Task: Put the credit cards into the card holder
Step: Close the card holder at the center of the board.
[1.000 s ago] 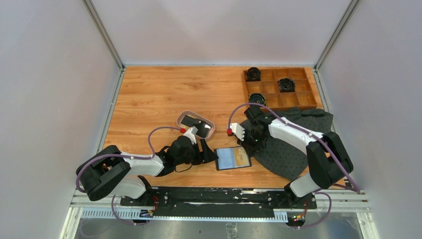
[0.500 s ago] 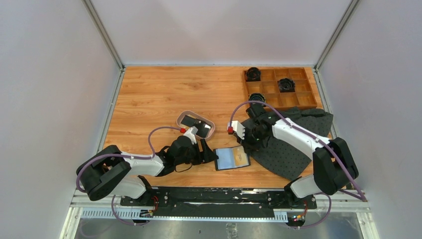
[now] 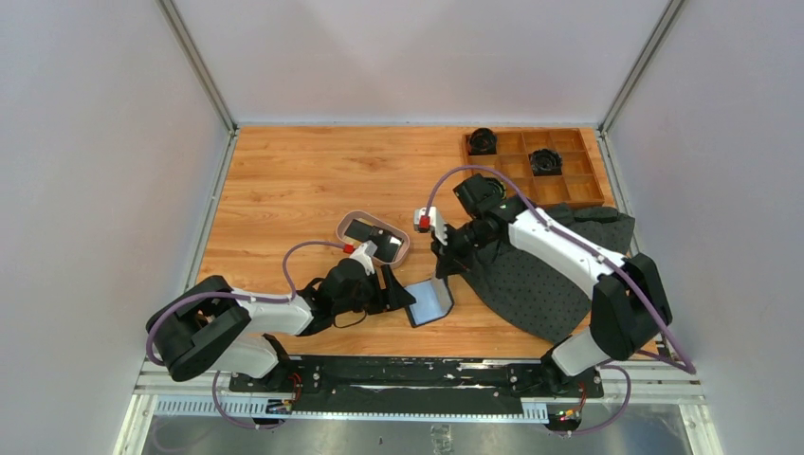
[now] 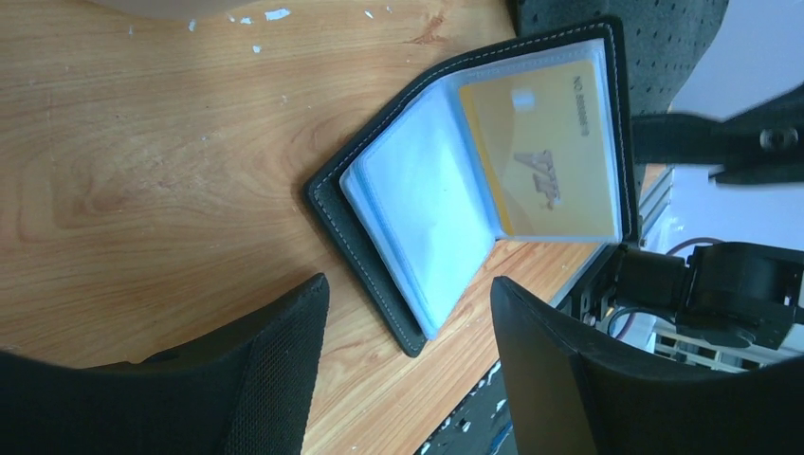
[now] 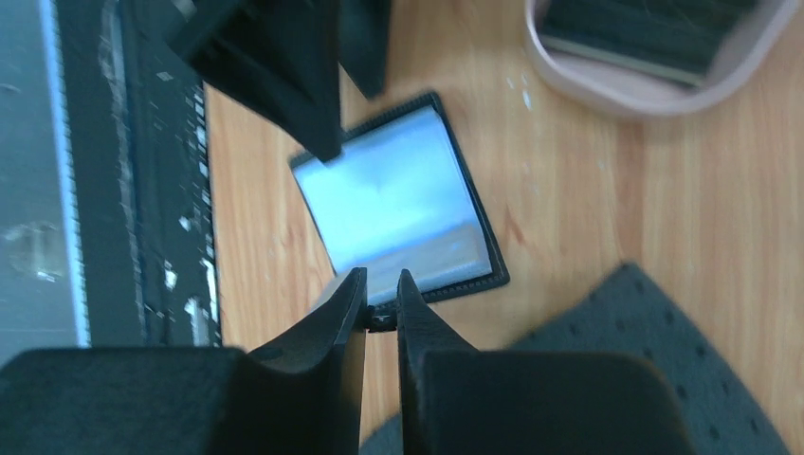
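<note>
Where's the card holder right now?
In the top view, the card holder sits front-centre, between the left gripper and the dark mat, below the oval tray.

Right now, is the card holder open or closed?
Partly open: the card holder has its covers spread at an angle, clear sleeves fanned, a gold card showing inside.

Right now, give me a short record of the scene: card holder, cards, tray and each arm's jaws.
card holder: open, one cover tilted up, clear sleeves showing
gold card: inside a sleeve of the raised cover
tray: holds cards
left jaws: open, beside the holder
right jaws: shut on the raised cover's edge
</note>
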